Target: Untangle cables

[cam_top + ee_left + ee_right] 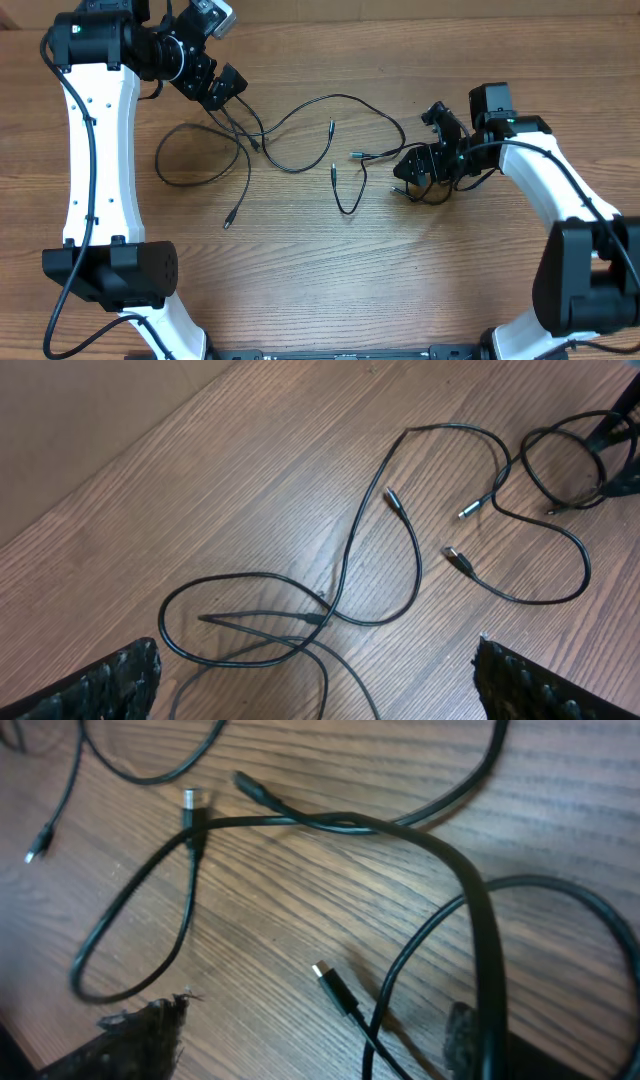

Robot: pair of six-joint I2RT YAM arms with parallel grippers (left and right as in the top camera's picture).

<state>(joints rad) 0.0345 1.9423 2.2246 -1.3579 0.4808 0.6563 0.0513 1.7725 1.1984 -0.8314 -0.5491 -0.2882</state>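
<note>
Several thin black cables lie in loose loops on the wooden table. One large loop (195,160) lies at the left, and a long cable (330,100) arcs across the middle. Metal-tipped plugs of long cables lie at the centre. My left gripper (228,92) hovers above the crossing strands at the big loop's upper right. In the left wrist view its fingers (330,685) are wide open over two crossing cables (300,640). My right gripper (415,170) is open over a small tangle (435,192). In the right wrist view (305,1040) a plug (325,975) lies between its fingers and a cable (480,920) runs across its right finger.
The white arm links and black bases (110,275) stand at the table's left and right (585,280). The table's far edge (120,450) shows in the left wrist view. A free plug end (228,222) lies toward the front left.
</note>
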